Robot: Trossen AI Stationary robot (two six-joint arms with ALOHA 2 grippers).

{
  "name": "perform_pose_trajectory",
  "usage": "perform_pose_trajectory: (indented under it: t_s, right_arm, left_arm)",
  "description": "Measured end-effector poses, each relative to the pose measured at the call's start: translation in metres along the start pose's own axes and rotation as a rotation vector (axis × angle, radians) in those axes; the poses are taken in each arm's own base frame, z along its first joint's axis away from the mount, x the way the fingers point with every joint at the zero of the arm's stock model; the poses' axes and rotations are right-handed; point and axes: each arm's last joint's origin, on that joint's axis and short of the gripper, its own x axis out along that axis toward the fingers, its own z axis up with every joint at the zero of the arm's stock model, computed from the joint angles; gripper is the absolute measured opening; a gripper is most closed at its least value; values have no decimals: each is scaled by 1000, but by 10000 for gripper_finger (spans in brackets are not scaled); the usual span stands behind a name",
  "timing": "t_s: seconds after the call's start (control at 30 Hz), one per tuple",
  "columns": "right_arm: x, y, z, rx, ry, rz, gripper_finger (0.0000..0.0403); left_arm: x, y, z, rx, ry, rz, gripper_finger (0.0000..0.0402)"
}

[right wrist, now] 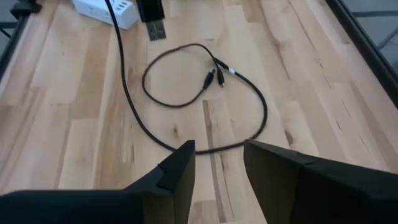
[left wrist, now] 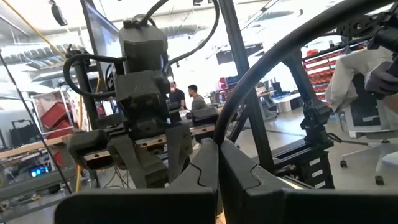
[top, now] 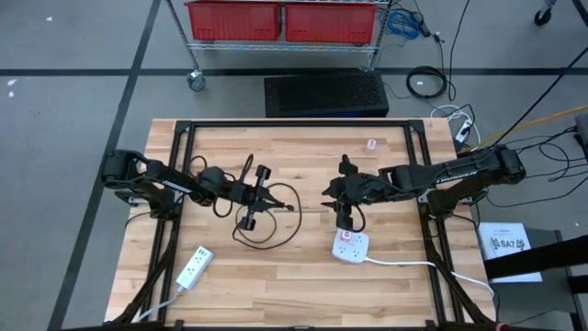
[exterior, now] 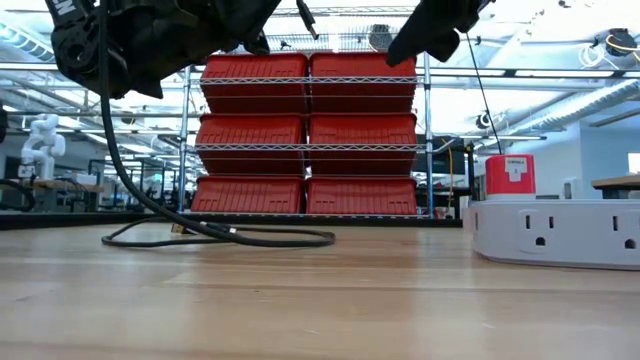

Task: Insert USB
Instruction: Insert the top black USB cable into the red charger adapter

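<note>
The thin black USB cable [top: 266, 213] lies looped on the wooden tabletop [top: 294, 276], left of centre in the high view. The left tool [top: 260, 188], fingers pressed together, holds its strand above the loop. The right tool [top: 346, 219], parted and empty, hovers over the white power strip [top: 350, 246]. The cable looks light and floppy; its rigid plug [right wrist: 210, 78] seems the best place to grip.

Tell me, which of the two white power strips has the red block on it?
The power strip below the right tool carries the red block; the long strip near the left front corner doesn't.
</note>
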Motion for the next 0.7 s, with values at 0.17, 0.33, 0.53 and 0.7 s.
perform_pose_trajectory:
  t_s: [0.17, 0.33, 0.53, 0.7]
  right_arm:
    - [6, 0, -5, 3, -24, 9, 130]
    - [16, 1, -18, 20, -43, 16, 130]
    - [26, 1, -29, 35, -90, 25, 130]
    - [29, 0, -35, 34, -101, 24, 130]
  left_arm:
    - [0, 0, 0, 0, 0, 0, 1]
    - [0, 0, 0, 0, 0, 0, 1]
    - [0, 0, 0, 0, 0, 5, 1]
    - [0, 0, 0, 0, 1, 8, 1]
